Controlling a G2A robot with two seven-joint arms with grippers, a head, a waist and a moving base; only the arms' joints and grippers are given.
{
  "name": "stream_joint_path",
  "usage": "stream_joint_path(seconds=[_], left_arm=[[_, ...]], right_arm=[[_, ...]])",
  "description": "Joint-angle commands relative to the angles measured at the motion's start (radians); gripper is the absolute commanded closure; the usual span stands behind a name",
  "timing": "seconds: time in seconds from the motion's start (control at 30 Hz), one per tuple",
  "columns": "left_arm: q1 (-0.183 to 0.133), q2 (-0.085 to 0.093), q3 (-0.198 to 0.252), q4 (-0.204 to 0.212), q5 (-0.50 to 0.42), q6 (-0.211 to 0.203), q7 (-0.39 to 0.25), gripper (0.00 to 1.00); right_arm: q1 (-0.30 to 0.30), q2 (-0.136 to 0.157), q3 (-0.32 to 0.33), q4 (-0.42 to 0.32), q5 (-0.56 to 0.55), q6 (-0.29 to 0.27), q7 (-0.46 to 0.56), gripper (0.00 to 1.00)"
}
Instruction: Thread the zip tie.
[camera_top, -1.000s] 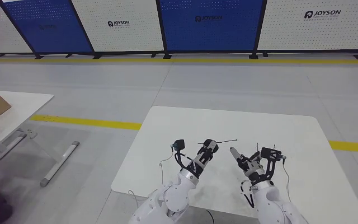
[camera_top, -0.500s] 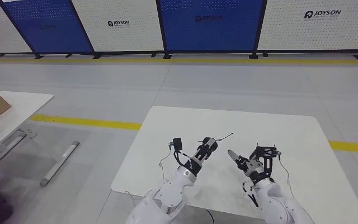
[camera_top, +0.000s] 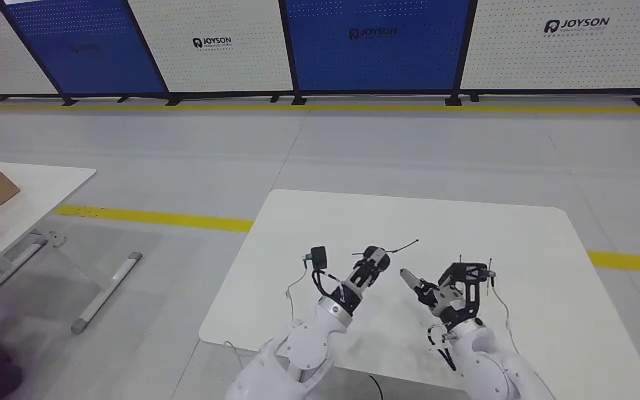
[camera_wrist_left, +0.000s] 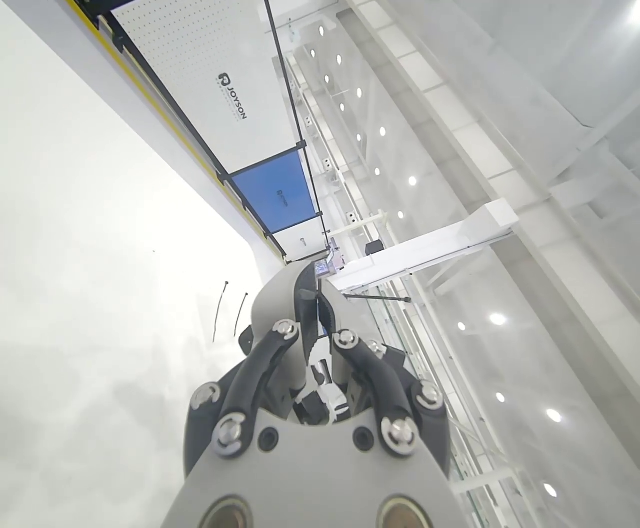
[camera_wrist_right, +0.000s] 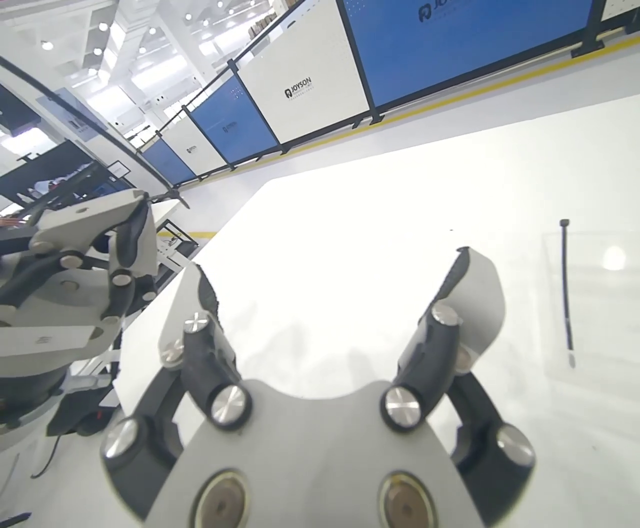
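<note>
While the left gripper (camera_top: 375, 257) is clamped partway along a thin black zip tie (camera_top: 398, 246) near the middle of the white table (camera_top: 330, 215), the right gripper (camera_top: 420, 282) sits just to its right and slightly nearer, fingers spread wide apart and holding nothing. In the left wrist view the zip tie (camera_wrist_left: 377, 297) juts out sideways from between the pressed-together fingertips, clear of the table top. Its long axis runs left to right, tilted a little toward the far side, and the longer free end points right and far. That end carries a small thickening, though whether it is the head cannot be told. The right gripper's fingertips lie close to that end but do not touch it. Two spare zip ties (camera_wrist_left: 219, 310) lie flat on the table to the right of the grippers, side by side and nearly parallel, their length running near to far. Beyond the table's far edge a yellow line (camera_top: 150, 217) crosses the grey floor, and blue and white partition panels (camera_top: 380, 45) stand along the back. A second table (camera_top: 40, 190) shows at the far left.
</note>
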Motion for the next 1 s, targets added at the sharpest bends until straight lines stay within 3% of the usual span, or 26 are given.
stream_joint_path(seconds=[0.0, 0.03, 0.07, 0.23, 0.6, 0.97], left_arm=[[-0.001, 0.000, 0.004, 0.001, 0.011, -0.002, 0.002, 1.00], [-0.001, 0.000, 0.005, 0.002, 0.019, -0.003, 0.003, 1.00], [-0.001, -0.001, 0.008, 0.003, 0.024, -0.004, 0.005, 1.00], [-0.003, -0.002, 0.014, 0.008, 0.029, -0.008, 0.004, 1.00], [-0.009, -0.002, 0.019, 0.022, -0.002, 0.004, -0.046, 1.00], [-0.009, -0.002, 0.021, 0.021, -0.007, 0.013, -0.059, 1.00]], right_arm=[[0.005, -0.003, -0.008, 0.003, 0.002, 0.016, -0.013, 0.26], [0.007, -0.004, -0.011, 0.004, 0.004, 0.020, -0.017, 0.71], [0.009, -0.005, -0.014, 0.005, 0.005, 0.022, -0.020, 0.73], [0.008, -0.006, -0.020, -0.003, 0.016, 0.000, -0.019, 0.74], [-0.006, -0.003, -0.019, -0.016, 0.000, -0.048, -0.028, 0.66], [-0.017, 0.000, -0.019, -0.020, -0.023, -0.094, -0.036, 0.69]])
